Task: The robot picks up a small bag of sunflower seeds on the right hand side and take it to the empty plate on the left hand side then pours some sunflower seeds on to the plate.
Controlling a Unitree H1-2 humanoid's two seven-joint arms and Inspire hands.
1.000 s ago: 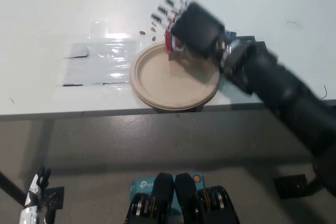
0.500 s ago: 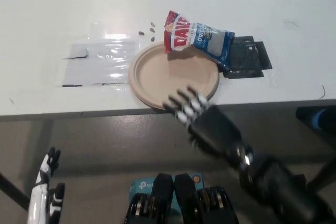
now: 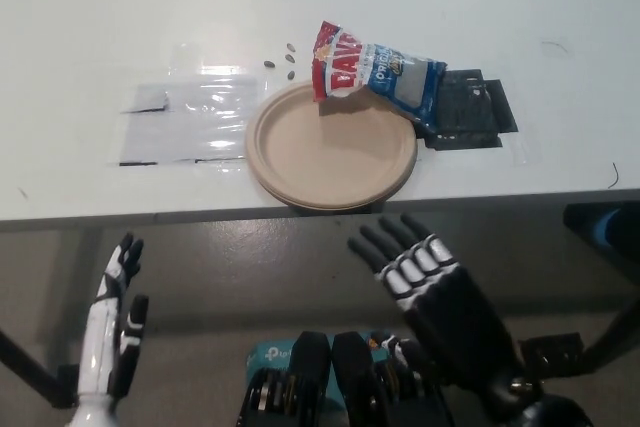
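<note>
Nearest the camera, below the table edge, the black right hand [image 3: 432, 277] hangs with fingers spread, holding nothing; the white left hand [image 3: 113, 322] rests at lower left, fingers also apart. On the white table [image 3: 80, 27] sits a round tan paper plate [image 3: 330, 152], bare. Clear plastic sheeting [image 3: 185, 122] lies to its left. The red, white and blue sunflower seed bag [image 3: 375, 69] lies flat, overlapping the plate's far rim (long axis running left to right), its right end on a black mat [image 3: 470, 112]. A few loose dark seeds [image 3: 282, 59] lie beyond the plate.
</note>
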